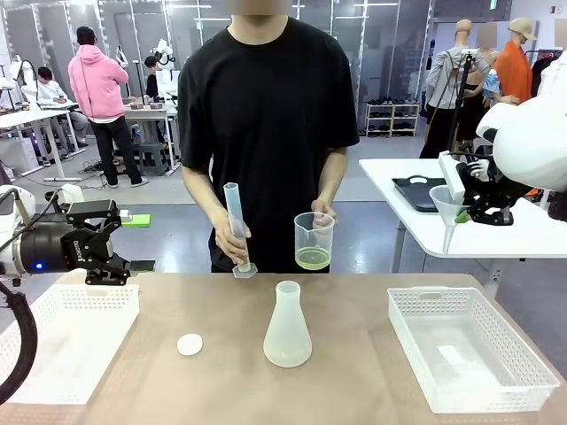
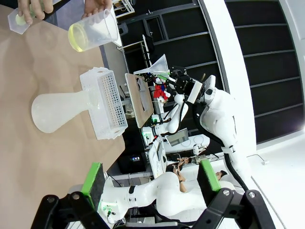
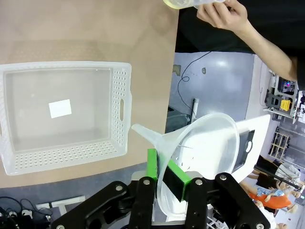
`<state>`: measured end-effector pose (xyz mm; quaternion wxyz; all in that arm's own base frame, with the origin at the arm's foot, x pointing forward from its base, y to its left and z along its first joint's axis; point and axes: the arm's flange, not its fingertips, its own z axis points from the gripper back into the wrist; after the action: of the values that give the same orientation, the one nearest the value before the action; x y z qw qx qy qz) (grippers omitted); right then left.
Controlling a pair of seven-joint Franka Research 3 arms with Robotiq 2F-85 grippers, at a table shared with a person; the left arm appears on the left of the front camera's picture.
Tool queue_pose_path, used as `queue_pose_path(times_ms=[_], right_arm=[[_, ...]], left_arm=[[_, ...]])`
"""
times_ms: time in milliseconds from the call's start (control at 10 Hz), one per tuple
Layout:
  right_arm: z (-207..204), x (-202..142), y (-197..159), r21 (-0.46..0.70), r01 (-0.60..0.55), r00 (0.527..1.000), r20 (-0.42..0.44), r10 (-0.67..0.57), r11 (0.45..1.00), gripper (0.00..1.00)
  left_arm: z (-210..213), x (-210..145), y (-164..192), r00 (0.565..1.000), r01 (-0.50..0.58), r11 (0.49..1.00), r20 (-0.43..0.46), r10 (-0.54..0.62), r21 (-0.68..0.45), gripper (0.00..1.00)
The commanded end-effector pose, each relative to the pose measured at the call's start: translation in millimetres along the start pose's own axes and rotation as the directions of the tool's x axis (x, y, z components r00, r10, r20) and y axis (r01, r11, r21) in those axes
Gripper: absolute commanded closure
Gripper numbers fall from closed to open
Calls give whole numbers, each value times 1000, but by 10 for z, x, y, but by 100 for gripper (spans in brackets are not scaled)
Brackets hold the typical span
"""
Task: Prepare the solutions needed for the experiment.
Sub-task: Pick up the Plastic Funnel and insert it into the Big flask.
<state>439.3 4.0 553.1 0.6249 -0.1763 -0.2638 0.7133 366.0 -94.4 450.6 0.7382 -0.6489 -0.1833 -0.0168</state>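
The solution (image 1: 313, 258) is a thin pale yellow-green layer in a clear beaker (image 1: 314, 239) that the person holds above the table's far edge. The person's other hand stands a graduated cylinder (image 1: 236, 226) on that edge. An empty conical flask (image 1: 287, 326) is at the table's middle, a small white cap (image 1: 190, 344) to its left. My left gripper (image 1: 117, 241) hovers open over the left basket; its view shows the beaker (image 2: 93, 33) and flask (image 2: 59, 112). My right gripper (image 1: 469, 211) is raised at the right, shut on a clear funnel (image 1: 446, 205), with the funnel's rim (image 3: 205, 148) between its pads.
A white perforated basket (image 1: 66, 341) lies at the table's left and another (image 1: 469, 350) at its right, seen from above in the right wrist view (image 3: 66, 138). A white side table (image 1: 496, 226) stands behind the right arm.
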Motion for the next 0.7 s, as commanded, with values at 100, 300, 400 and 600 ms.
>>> queue_pose_path(times_ms=[100,300,400,600], right_arm=[[118,373,-62,-71,-117,984,123,125,991,94],[191,813,-45,-118,-226,950,192,246,967,94],[228,1025,-7,-150,-294,921,218,322,944,94],[277,1445,84,-185,-413,850,274,450,892,94]], left_arm=[[-23,0,-30,1000,-13,1000,6,13,-19,0],[-23,0,-30,1000,-13,1000,6,13,-19,0],[-23,0,-30,1000,-13,1000,6,13,-19,0],[-23,0,-30,1000,-13,1000,6,13,-19,0]])
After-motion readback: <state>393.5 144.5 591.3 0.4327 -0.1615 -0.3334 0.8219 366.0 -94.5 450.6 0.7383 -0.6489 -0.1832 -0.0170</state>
